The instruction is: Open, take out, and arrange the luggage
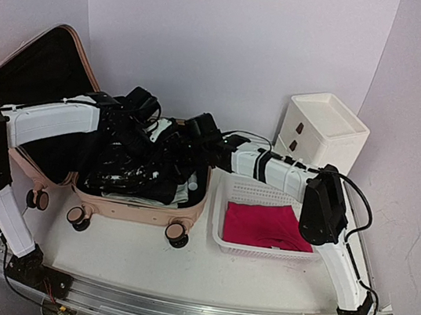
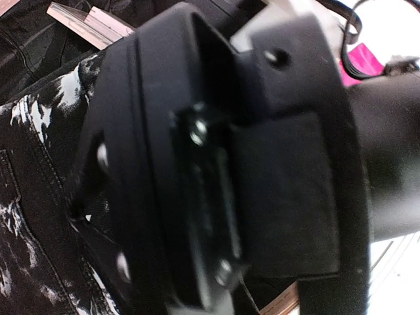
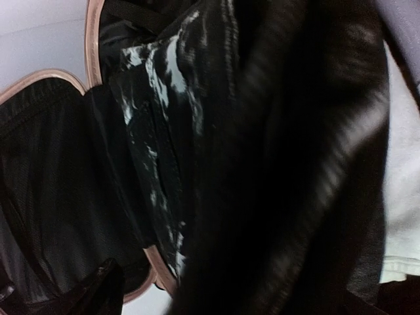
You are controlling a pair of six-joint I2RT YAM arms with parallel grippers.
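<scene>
Black white-streaked garment (image 3: 167, 98) inside luggage (image 3: 90, 46)

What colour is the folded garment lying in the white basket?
The garment is plain magenta; it shows best in the top external view.

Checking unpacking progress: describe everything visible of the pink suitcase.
The luggage is a pale-pink hard shell lying open on the table, its black-lined lid leaning back at the left. Three caster wheels show along its near side. Black-and-white clothes fill the base; the left arm and right arm reach in.
</scene>
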